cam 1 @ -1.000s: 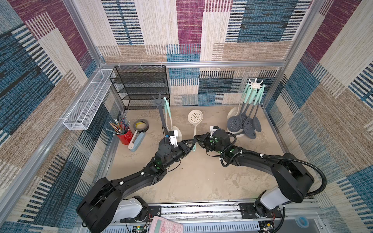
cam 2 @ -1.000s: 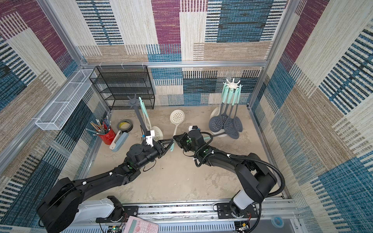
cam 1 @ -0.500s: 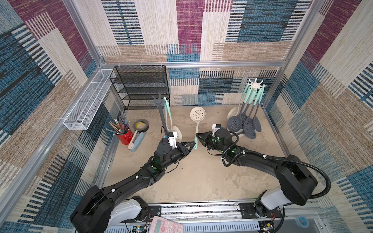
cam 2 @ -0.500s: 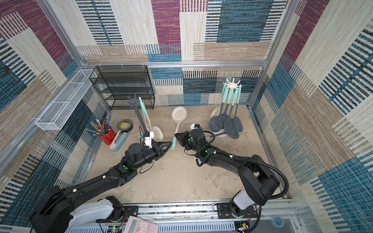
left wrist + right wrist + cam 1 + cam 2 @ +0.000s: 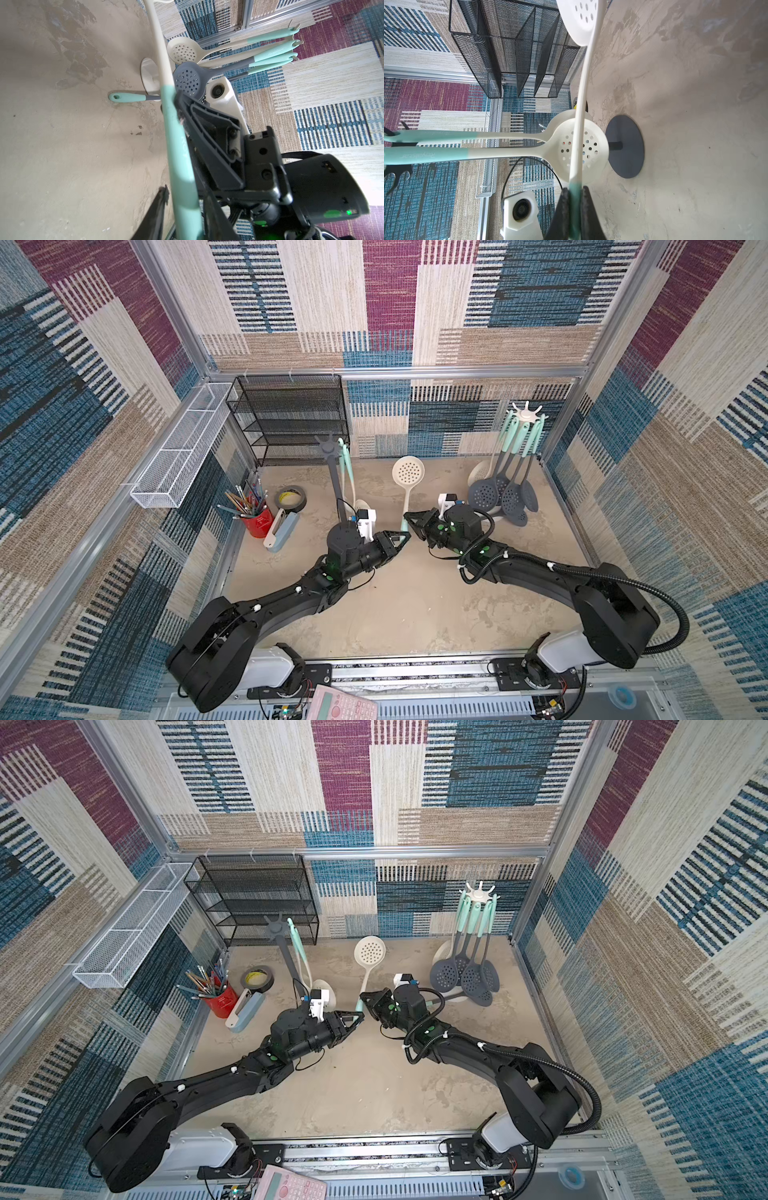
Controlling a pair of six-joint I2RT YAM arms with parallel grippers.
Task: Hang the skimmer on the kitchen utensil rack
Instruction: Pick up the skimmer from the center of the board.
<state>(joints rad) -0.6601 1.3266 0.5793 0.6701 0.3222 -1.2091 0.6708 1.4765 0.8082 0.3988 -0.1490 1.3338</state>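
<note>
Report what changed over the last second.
The right gripper, shut on the skimmer, carried it slightly up and toward the back. The left gripper drew back, then came in to the end of the handle, jaws narrower, fingers either side of it; grip unclear. The grey rack, white rack, pencil cup and tape roll stayed put.

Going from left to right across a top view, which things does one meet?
white wire basket → red pencil cup → tape roll → grey rack → held skimmer → white rack
</note>
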